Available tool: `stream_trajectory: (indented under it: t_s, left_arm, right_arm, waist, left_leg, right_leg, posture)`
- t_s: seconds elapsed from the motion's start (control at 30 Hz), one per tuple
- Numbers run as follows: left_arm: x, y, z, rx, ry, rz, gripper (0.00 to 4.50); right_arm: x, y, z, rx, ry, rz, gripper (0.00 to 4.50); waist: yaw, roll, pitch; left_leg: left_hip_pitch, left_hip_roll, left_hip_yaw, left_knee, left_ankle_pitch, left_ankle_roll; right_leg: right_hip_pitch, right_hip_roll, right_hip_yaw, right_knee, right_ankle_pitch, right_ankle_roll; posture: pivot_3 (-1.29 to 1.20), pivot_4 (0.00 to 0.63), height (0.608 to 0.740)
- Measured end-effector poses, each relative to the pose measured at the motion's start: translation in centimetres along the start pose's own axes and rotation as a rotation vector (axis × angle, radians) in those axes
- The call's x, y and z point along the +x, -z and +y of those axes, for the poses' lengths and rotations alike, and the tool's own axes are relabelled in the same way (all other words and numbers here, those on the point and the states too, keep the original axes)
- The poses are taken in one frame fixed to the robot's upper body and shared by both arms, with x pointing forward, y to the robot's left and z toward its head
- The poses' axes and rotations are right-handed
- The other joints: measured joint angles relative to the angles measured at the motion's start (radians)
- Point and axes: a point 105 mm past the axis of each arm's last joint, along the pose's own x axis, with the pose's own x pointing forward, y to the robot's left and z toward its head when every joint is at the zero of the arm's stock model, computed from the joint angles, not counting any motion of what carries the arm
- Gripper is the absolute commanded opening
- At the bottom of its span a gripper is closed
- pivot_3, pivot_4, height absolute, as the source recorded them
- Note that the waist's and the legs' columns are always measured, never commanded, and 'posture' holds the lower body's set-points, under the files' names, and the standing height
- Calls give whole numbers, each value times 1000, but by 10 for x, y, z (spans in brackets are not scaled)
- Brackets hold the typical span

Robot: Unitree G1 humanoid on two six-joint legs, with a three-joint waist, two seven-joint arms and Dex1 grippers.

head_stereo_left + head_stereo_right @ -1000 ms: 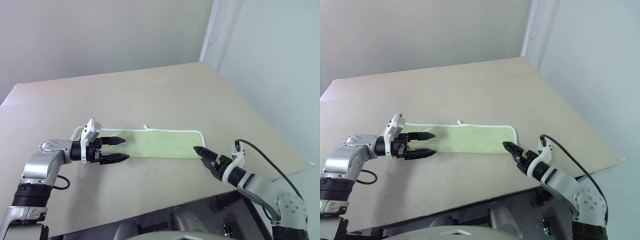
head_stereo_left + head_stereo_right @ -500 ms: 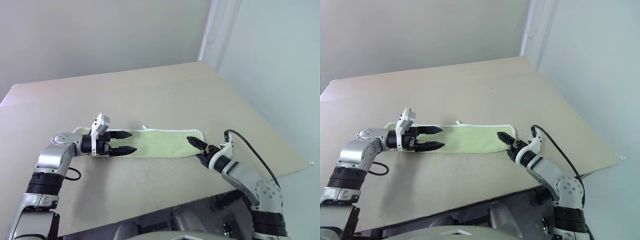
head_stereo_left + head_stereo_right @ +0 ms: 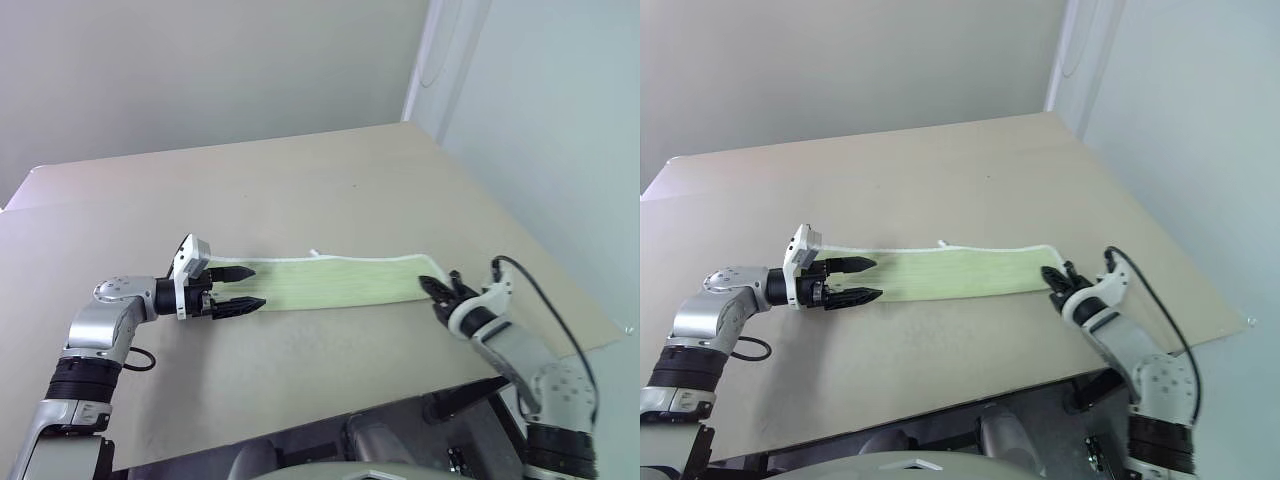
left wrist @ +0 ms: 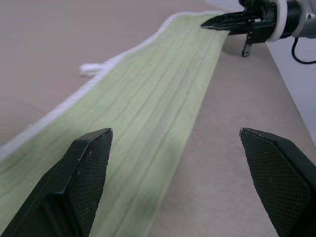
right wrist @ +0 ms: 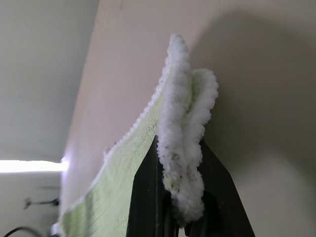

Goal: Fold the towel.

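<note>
Right wrist view shows the right pincer point(image 5: 180, 197) pinching the towel's point(image 3: 330, 282) bunched right end, black fingers pressed onto the white edging. That towel lies as a long narrow strip across the tabletop point(image 3: 300, 190), apparently already folded lengthwise. At its left end the left pincer point(image 3: 243, 288) is spread wide over the cloth, gripping nothing. Bringing the ends together looks yet to be done.

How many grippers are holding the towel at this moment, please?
1. The right gripper is shut on the towel's right end; the left gripper hovers open over its left end, gripping nothing.
</note>
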Motion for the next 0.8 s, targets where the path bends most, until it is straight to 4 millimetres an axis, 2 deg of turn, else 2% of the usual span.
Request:
stream_trajectory:
  t_s: [0.1, 0.17, 0.23, 0.33, 0.4, 0.47, 0.53, 0.67, 0.8]
  left_arm:
    - [0, -2, 0, 8, -6, -3, 4363]
    - [-1, -2, 1, 9, -9, -3, 4363]
    - [-1, -3, 3, 13, -13, -6, 4363]
    - [-1, -7, 8, 22, -26, -15, 4363]
    - [-1, -8, 12, 23, -41, -19, 4363]
    - [1, -10, 15, 34, -48, -24, 4363]
    - [2, -11, 17, 37, -50, -25, 4363]
    - [1, -8, 19, 31, -61, -22, 4363]
    - [2, -7, 21, 31, -68, -21, 4363]
  right_arm:
    - [-12, -36, -10, -80, 40, -38, 12]
    - [-17, -52, -9, -121, 39, -53, 12]
    - [-19, -60, -3, -218, 35, -34, 12]
    - [-15, -57, 17, -371, -25, 19, 12]
    - [-12, -41, 40, -480, -104, 63, 12]
    - [-10, -15, 69, -625, -210, 131, 12]
    - [-12, 8, 85, -729, -285, 188, 12]
    - [-12, 46, 87, -870, -341, 319, 12]
    - [-2, 71, 87, -943, -364, 374, 12]
  waist:
    - [0, 0, 0]
    - [-2, 0, 0]
    - [-4, 1, 1]
    - [-4, 1, 1]
    - [-4, 2, 1]
    - [-3, 2, 1]
    - [1, 2, 1]
    - [13, 1, 1]
    - [22, 1, 1]
  left_leg:
    - [1, 0, 1, 0, 0, 0]
    - [1, 0, 1, 0, 0, 0]
    - [1, 0, 1, 0, 0, 0]
    - [2, 0, 1, 0, 0, 0]
    - [2, 0, 0, 0, 0, 0]
    - [2, 0, 0, 0, 0, 0]
    - [2, 0, 0, 0, 0, 0]
    - [0, 0, 0, 0, 0, 0]
    - [1, 0, 1, 0, 0, 0]
  right_leg:
    - [0, 0, 1, 0, 0, 0]
    - [1, 1, 1, 1, 0, 0]
    - [2, 2, 1, 1, 0, 0]
    - [2, 3, 1, 2, 0, 0]
    - [2, 3, 1, 2, 0, 0]
    - [2, 3, 1, 2, 0, 0]
    - [0, 3, 1, 1, 0, 0]
    - [0, 1, 1, -2, 0, 0]
    - [0, 1, 1, -1, 0, 0]
  posture:
    - [0, 0, 740]
    - [0, 0, 740]
    - [0, 0, 740]
    - [0, 0, 740]
    - [0, 0, 740]
    - [0, 0, 740]
    - [0, 0, 740]
    - [0, 0, 740]
    - [0, 0, 740]
